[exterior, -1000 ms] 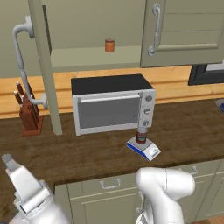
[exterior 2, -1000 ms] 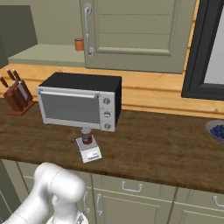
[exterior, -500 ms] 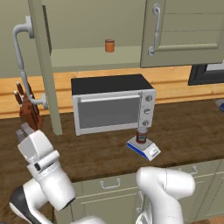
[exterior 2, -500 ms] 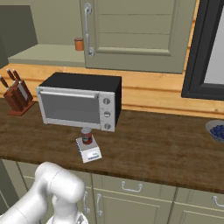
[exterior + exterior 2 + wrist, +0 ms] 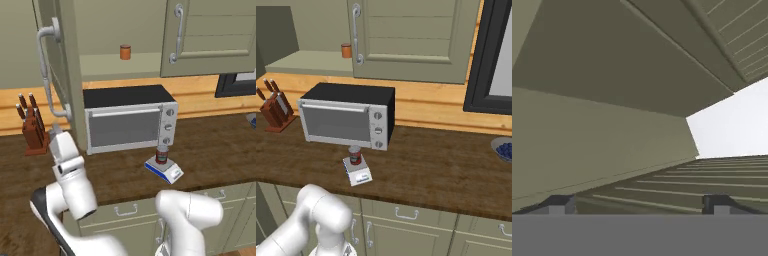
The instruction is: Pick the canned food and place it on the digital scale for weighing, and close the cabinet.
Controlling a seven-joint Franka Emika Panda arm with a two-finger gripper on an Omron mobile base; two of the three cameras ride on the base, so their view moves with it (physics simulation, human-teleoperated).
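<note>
While the small dark red cylindrical can with the black-and-white label (image 5: 161,154) is seen standing upright on the small flat digital scale with blue base and white front panel (image 5: 165,170), the scale itself is located on the dark wooden counter (image 5: 210,145), just in front of the right end of the black and silver toaster oven (image 5: 129,124). The same can (image 5: 355,155) and scale (image 5: 358,172) are shown from the right base view.

The large olive-green wall cabinet is found with its left door (image 5: 62,75) swung open, edge-on to the left base view, and its right door (image 5: 210,37) shut. A plain orange-brown cylinder (image 5: 125,52) is seen on the cabinet shelf (image 5: 107,65). A wooden knife block (image 5: 32,132) is placed at the left of the counter.

The white arm (image 5: 70,172) is raised beside the open door, below its curved silver bar handle (image 5: 47,70). In the hand view, the tool (image 5: 639,206) is shown with its two dark fingertips (image 5: 557,205) spread wide apart and nothing held between them; olive panelled surfaces are seen close ahead of it.
</note>
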